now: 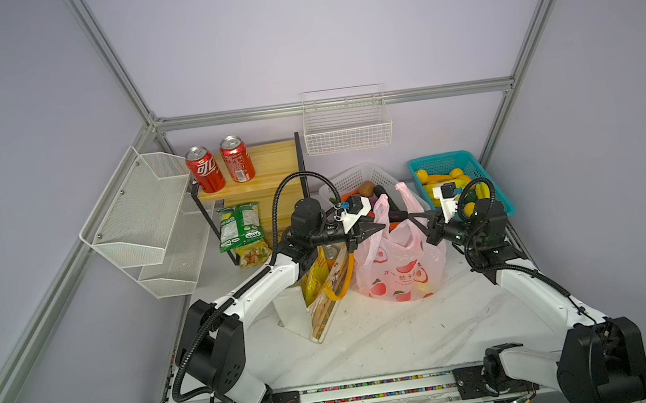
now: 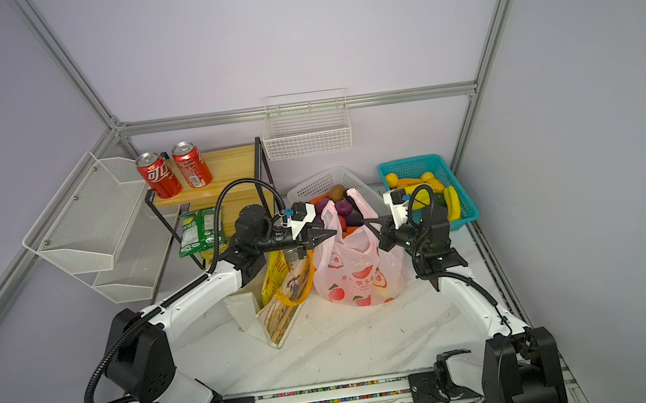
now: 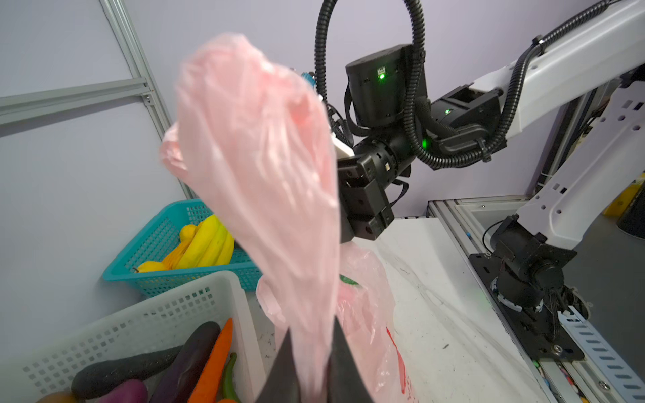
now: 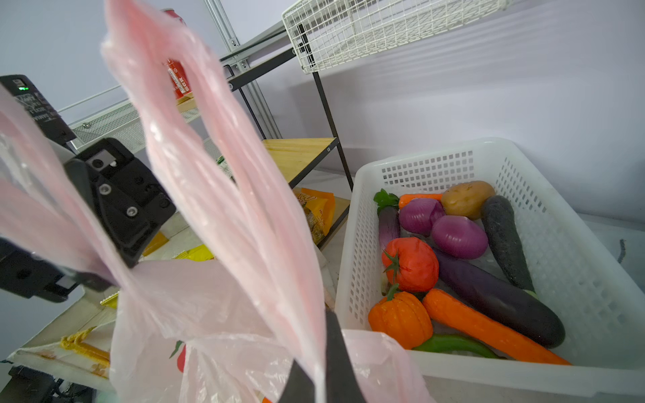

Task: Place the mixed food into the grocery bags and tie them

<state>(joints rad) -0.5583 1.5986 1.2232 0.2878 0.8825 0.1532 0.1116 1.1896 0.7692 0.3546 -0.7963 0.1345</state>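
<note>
Mid-table, pink bag (image 1: 400,264) upright — L pincer (image 1: 381,227), R pincer (image 1: 413,216) both clamp it.

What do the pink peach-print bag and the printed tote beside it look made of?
The pink peach-print bag looks like thin, glossy plastic film: translucent, finely wrinkled, handles bunched into strands. The cream printed tote with orange handles seems a stiffer, matt cloth, perhaps canvas, holding flat panels; its weave is too small to tell.
</note>
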